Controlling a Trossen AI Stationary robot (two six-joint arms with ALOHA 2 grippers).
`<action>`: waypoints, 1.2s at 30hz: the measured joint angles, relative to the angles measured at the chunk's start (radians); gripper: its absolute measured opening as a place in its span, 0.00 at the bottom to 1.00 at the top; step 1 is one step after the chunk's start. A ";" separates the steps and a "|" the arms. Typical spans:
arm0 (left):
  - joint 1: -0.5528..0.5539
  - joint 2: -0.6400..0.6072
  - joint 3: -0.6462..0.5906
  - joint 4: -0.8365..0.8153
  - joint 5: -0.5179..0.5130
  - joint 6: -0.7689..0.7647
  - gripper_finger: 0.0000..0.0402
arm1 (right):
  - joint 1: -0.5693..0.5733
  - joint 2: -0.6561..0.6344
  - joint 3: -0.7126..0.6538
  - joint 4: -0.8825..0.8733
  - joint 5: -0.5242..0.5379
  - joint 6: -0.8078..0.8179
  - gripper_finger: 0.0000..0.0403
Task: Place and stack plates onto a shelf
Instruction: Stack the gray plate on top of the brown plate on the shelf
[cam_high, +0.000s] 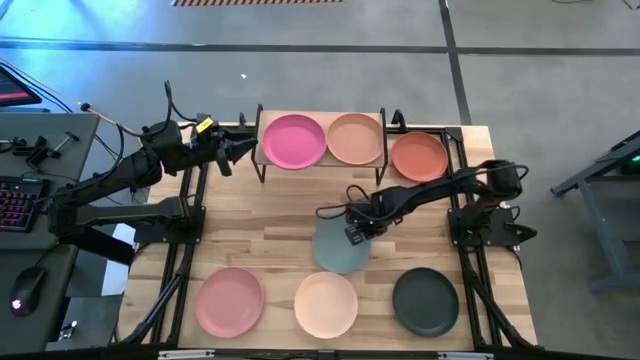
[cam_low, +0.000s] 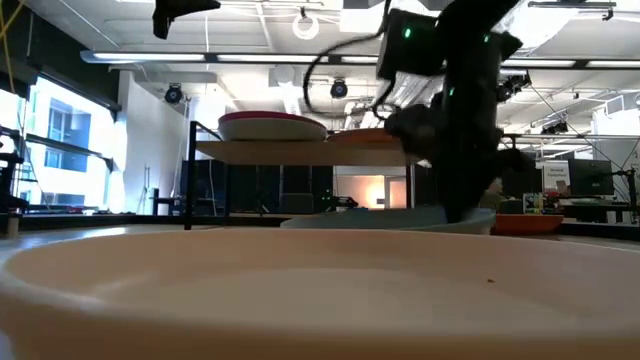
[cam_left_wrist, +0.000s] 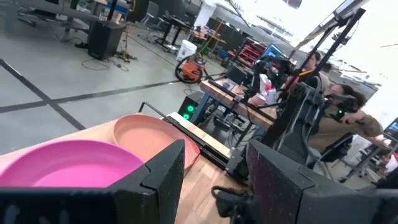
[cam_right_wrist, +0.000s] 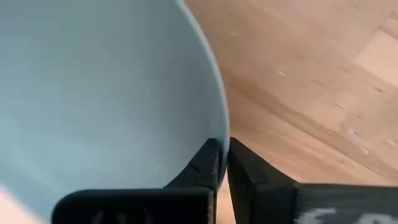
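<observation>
- Grey-teal plate (cam_high: 338, 250) lies flat mid-table, in front of the shelf (cam_high: 322, 160), which lies toward the table's far edge from it.
- Right gripper (cam_right_wrist: 222, 163) is pinched narrow on the plate's far rim, holding it.
- Pink plate (cam_high: 293, 140) and tan plate (cam_high: 355, 138) already fill the shelf top, side by side.
- Left gripper (cam_left_wrist: 214, 180) waits by the shelf's left end, fingers apart, empty.

Grey-teal plate (cam_high: 340, 250) flat, mid-table

A grey concrete floor (cam_high: 520, 30) with dark lines runs behind the wooden surface (cam_high: 280, 205). Ceiling strip lights (cam_low: 250, 58) glow, a bright window (cam_low: 60, 135) stands at one side, and cluttered desks (cam_left_wrist: 249, 102) fill the room.
</observation>
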 joint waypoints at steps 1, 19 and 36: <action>0.000 0.000 0.000 0.000 0.000 0.000 0.40 | 0.001 -0.025 0.000 -0.007 -0.015 -0.018 0.01; 0.000 0.000 0.000 0.000 -0.062 -0.004 0.40 | -0.349 -0.723 0.001 -0.160 0.015 -0.117 0.00; 0.000 0.000 0.000 0.000 -0.089 -0.010 0.40 | -0.738 -0.295 0.442 -0.333 0.054 -0.464 0.00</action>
